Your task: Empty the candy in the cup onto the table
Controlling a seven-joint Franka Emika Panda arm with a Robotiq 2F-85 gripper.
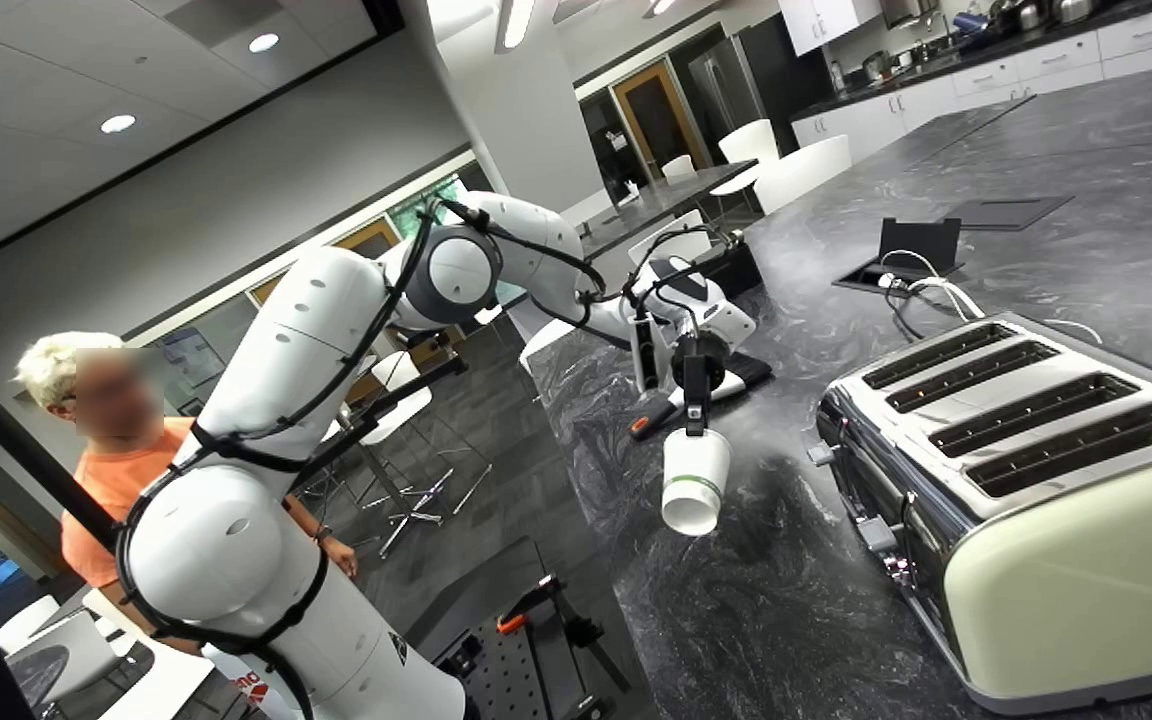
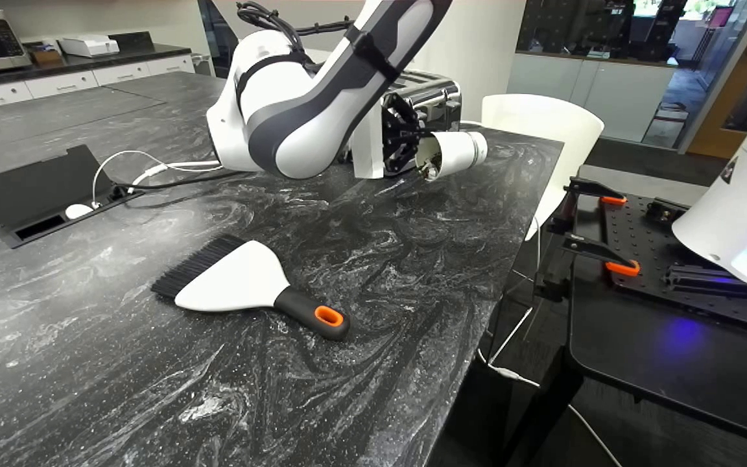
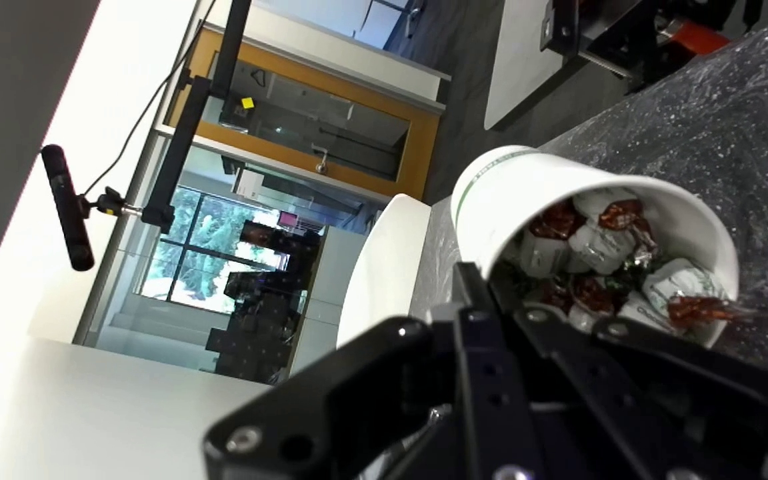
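In an exterior view, left to right: black flip-up socket box [image 2: 43,185] sunk in large, pale-veined dark grey counter [image 2: 412,259]; thin white cables [image 2: 166,167] trail right from it. Next, black-handled white fan-shaped hand brush [image 2: 244,282] lying flat. Wide stretch of counter between brush and black two-fingered gripper [image 3: 486,287]; jointed white-and-grey arm [image 2: 321,110] overhead. Counter's right edge runs slantwise, near small white cylindrical cup [image 3: 531,193]. White moulded chair [image 2: 542,117] just past that edge; black robot stand [image 2: 639,337] farther right, gap between stand and counter. In an exterior view, cream-and-chrome four-slot toaster [image 1: 996,520] stands right of cup, strip of counter between them.

Writing: red letters on white object [image 1: 248,682] by arm base, partly covered, unreadable. Green print band round cup near its base, too small to read. Green print on some wrappers, same.

Containers: cup tipped on its side, mouth on gripper side, base pointing away; touching counter or not, cannot tell. Gripper clenched on cup wall at rim. Candy [image 3: 601,247], pale pieces with red-brown twisted wrapper ends, sits inside cup, heaped along lower side, one wrapper end poking past rim. Toaster slots dark inside.
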